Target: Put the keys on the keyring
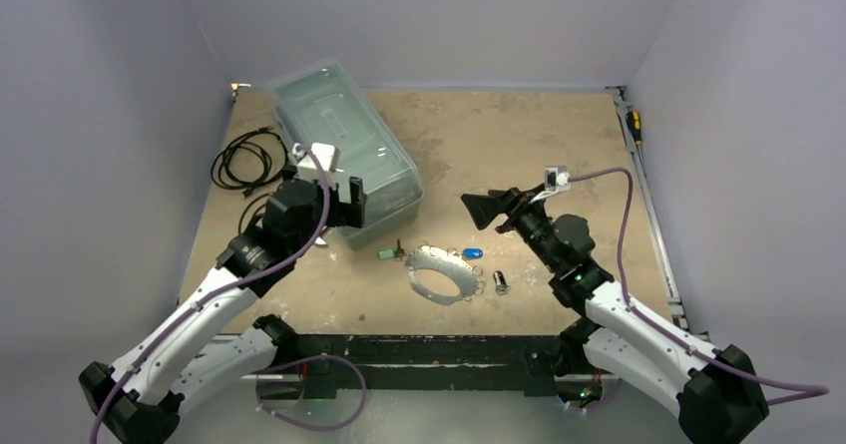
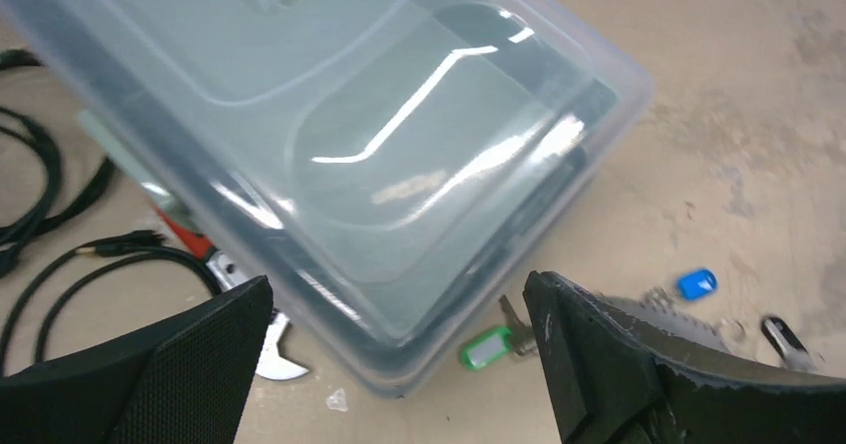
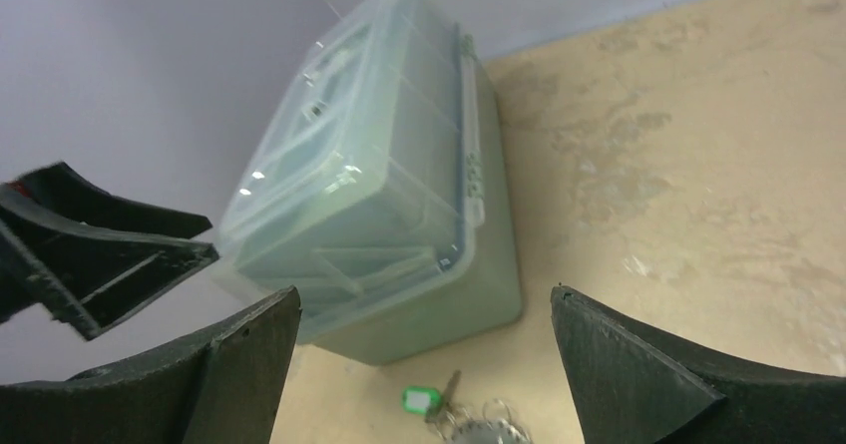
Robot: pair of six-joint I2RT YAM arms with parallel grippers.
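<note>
I judge nothing threaded yet: green key point(image 1: 387, 253), blue key point(image 1: 473, 253) and dark key point(image 1: 501, 284) lie loose beside the keyring point(image 1: 437, 259) on the table point(image 1: 519, 145). My left end effector point(image 2: 397, 294) and right end effector point(image 3: 424, 294) hang open, empty.

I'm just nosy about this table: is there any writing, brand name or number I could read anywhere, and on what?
None readable in any view.
Raised greenish marks on the lid rim of the clear plastic box: too blurred to read.
Pale label window on the green-headed key: nothing legible.
The blue-headed key: no marking shows.
</note>
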